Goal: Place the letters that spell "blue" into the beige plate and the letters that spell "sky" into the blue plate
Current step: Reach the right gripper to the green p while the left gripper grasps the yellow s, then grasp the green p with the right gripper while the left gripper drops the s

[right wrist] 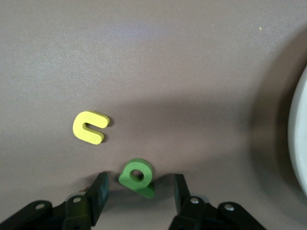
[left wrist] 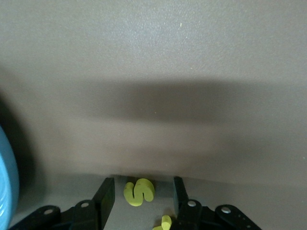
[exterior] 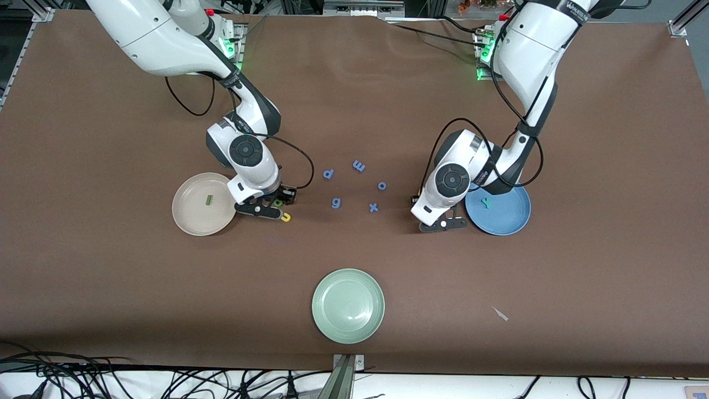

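My right gripper point(exterior: 266, 209) point(right wrist: 140, 184) is down at the table beside the beige plate point(exterior: 202, 211), open. The green "b" point(right wrist: 137, 176) lies between its fingers with a gap on each side. The yellow "u" point(exterior: 286, 217) point(right wrist: 89, 127) lies just outside them. A green "l" bar point(exterior: 209, 200) lies in the beige plate. My left gripper point(exterior: 443, 224) point(left wrist: 143, 187) is down beside the blue plate point(exterior: 498, 210), open around the yellow "s" point(left wrist: 139, 191), not touching it. Another yellow letter point(left wrist: 164, 223) lies by one finger. The teal "y" point(exterior: 486, 203) is in the blue plate.
Blue-purple letters p point(exterior: 328, 174), m point(exterior: 359, 165), o point(exterior: 382, 185), g point(exterior: 336, 203) and x point(exterior: 374, 208) lie between the two grippers. A pale green plate point(exterior: 348, 306) sits nearer the front camera. A small white scrap point(exterior: 501, 313) lies toward the left arm's end.
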Controlling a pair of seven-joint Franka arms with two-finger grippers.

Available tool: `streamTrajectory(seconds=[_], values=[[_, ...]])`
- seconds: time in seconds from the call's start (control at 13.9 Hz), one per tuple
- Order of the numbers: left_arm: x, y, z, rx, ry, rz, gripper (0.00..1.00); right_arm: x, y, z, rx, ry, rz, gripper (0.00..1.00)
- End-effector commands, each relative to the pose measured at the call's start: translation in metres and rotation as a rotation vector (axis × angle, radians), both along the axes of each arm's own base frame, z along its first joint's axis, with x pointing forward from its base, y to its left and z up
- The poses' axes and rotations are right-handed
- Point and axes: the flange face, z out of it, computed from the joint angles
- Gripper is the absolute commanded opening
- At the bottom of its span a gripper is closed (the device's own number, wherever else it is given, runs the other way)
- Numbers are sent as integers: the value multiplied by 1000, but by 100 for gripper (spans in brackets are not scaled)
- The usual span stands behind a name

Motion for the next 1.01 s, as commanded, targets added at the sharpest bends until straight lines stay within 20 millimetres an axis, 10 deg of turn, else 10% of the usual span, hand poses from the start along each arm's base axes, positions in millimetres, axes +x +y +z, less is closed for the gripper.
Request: streamTrajectory(seconds=[0.0,0.36,0.58,0.94], values=[[-2,7,0,3,-6,3,47,-4,-2,-6,-4,-7,26,57],[0,7,5,2,-9,-7,10,-4,-2,-6,-2,-11,30,24],[8,8,26,-4,-31,-27,5,3,-13,2,-15,-21,79,17],[30,86,68,-5,54,-173,6,31,-84,49,-118,61,235,17]])
